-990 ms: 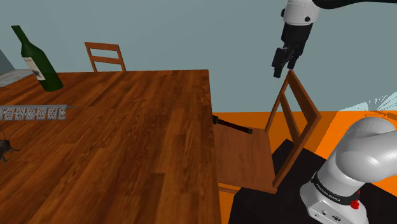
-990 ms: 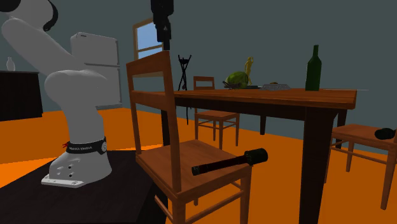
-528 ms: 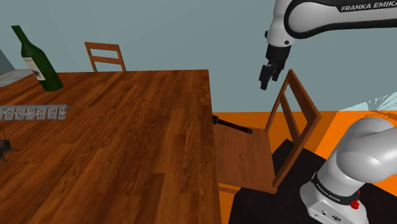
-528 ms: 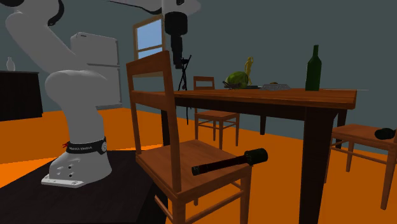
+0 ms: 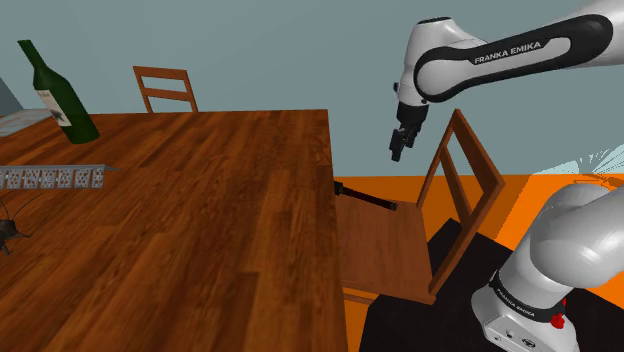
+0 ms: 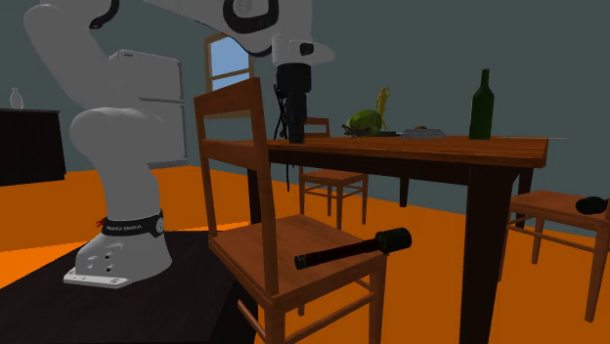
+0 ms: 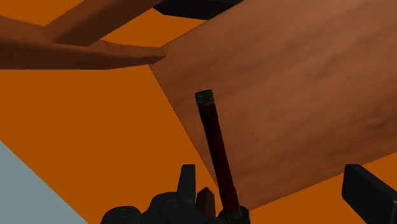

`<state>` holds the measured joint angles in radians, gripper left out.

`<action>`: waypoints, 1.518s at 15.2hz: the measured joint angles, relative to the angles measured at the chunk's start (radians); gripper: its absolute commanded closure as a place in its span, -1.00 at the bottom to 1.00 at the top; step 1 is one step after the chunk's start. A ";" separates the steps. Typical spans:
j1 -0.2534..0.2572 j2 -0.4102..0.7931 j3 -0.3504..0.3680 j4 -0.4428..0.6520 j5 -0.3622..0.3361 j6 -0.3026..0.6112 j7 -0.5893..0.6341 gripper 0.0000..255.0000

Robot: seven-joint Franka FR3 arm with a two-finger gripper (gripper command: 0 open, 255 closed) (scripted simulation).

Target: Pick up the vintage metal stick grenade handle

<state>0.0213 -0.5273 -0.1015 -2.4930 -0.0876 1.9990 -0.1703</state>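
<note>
Progress: pick not started; dark long-handled stick grenade (image 6: pixel 352 249) lies flat on the seat of the brown wooden chair (image 6: pixel 283 239), untouched.
Pincer: black two-finger gripper (image 6: pixel 293 132) hangs in the air near the chair's top rail, well above the seat. Its fingers are spread apart and clasp nothing.
Target place: grenade rests across the front part of the seat. Its bulbous head points toward the brown wooden table (image 6: pixel 420 149) and its handle end toward the chair's backrest.
Left to do: by my read, everything. Descend to the handle, set the fingers across it, close, lift.
Second exterior view: gives the whole grenade, head included, plus the clear height gap between gripper and seat.
Shoulder view: slim handle (image 5: pixel 365 196) pokes out beside the table (image 5: pixel 200 220) edge. The head end is probably tucked under the tabletop; hard to be sure. Gripper (image 5: pixel 398 150) sits above the chair (image 5: pixel 385 250), just off the backrest.
Wrist view: looks along the handle (image 7: pixel 213 146), a dark reddish shaft with a ringed cap end, lying on the seat (image 7: pixel 292 83). Gripper (image 7: pixel 270 175) fingers stand wide, with the handle between them but nearer one finger, not centred. This alignment cue is missing from both exterior views.
</note>
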 measured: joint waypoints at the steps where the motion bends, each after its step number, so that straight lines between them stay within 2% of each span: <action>1: 0.002 0.035 -0.011 -0.002 0.000 0.038 -0.019 -1.00; 11: 0.044 0.408 -0.074 0.033 0.073 0.370 -0.207 -1.00; 18: 0.052 0.680 -0.065 0.152 0.185 0.512 -0.363 -1.00; 23: 0.044 0.757 -0.053 0.162 0.217 0.576 -0.396 -1.00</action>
<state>0.0657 0.2300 -0.1543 -2.3309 0.1294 2.5754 -0.5663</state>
